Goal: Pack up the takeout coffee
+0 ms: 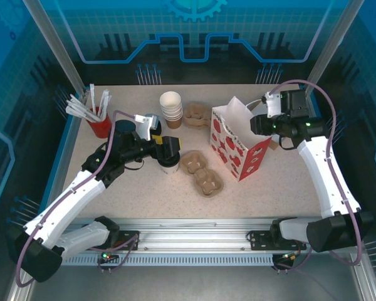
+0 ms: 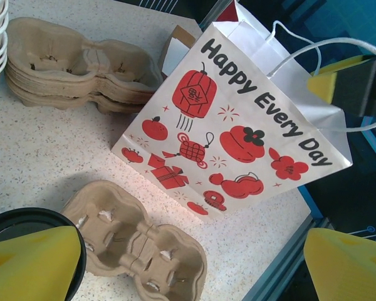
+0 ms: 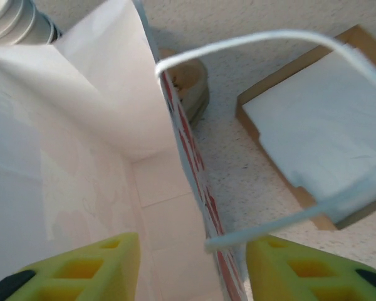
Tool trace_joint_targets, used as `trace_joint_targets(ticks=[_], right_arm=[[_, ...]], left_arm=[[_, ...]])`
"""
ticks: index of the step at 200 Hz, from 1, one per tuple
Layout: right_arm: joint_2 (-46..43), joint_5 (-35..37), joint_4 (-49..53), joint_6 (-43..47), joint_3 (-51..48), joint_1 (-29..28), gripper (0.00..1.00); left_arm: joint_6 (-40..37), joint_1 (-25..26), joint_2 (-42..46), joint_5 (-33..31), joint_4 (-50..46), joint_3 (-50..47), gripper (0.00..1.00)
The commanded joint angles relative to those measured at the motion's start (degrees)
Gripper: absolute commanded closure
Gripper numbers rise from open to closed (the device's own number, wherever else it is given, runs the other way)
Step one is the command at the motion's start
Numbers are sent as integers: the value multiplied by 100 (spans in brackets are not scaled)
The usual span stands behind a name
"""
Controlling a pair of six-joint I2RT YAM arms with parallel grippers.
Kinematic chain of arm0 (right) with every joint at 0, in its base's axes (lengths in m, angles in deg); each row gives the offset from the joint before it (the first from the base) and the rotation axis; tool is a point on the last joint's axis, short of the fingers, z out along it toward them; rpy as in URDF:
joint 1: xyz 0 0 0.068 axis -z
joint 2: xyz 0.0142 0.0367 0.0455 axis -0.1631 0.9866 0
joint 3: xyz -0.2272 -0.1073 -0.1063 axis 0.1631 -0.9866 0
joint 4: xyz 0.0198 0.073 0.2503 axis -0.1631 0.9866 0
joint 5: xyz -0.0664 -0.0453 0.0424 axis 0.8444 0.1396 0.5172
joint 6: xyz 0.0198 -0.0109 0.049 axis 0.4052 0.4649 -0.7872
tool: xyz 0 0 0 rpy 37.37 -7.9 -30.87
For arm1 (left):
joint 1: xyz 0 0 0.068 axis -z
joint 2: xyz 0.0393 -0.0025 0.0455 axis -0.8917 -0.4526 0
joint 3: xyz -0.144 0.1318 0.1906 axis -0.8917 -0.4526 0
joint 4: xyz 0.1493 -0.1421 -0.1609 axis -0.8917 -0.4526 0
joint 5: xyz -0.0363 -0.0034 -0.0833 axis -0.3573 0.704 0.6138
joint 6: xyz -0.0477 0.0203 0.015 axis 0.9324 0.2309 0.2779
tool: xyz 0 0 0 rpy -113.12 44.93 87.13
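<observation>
Coffee (image 1: 169,165) sits on the bench (image 1: 269,188), right under the left claw (image 1: 166,149), whose jaws gape wide, gripping nothing. Right claw (image 3: 193,266), jaws apart, straddles the bag's (image 3: 81,157) rim. Nothing packed yet, I reckon: grasp, lift, bagging remain.

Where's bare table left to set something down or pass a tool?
Widest bare patch: the near strip of the speckled table, between the brown pulp cup carrier, the white paper bag with red prints and the front edge. A smaller gap lies between the red cup of white stirrers and the stack of white paper cups. Crowded: middle, around the bag.
</observation>
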Motion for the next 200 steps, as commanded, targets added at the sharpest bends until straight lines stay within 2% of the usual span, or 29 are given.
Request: trace_joint_targets(ticks=[1,26,44,64,99,122,156,200], right_arm=[[-317,454,447,-16,346,-237,48],[-653,848,659,-4,513,-934,46],[-992,1176,806,-32,515,-1646,40],[-1324,1272,918,-140,403,-2476,39],[-1617,1397,672,-383,-392,-4180,38],[-1187,1424,282,-570,-993,-4958,38],[143,1451,-324,-838,-1254,-5123,36],[1738,1193,-467,-1187,-925,-4666,37]], left_arm=[[-204,46,66,-168,-185,-28,6],[-296,21,137,-324,-424,4,5],[-368,-17,183,-368,-669,33,4],[-304,-159,235,-199,-871,69,3],[-244,-564,346,259,-1168,-11,3],[-280,-907,402,368,-1373,-129,3],[-271,-1326,622,379,-1407,-331,2],[-338,-1387,880,261,-1474,-431,2]])
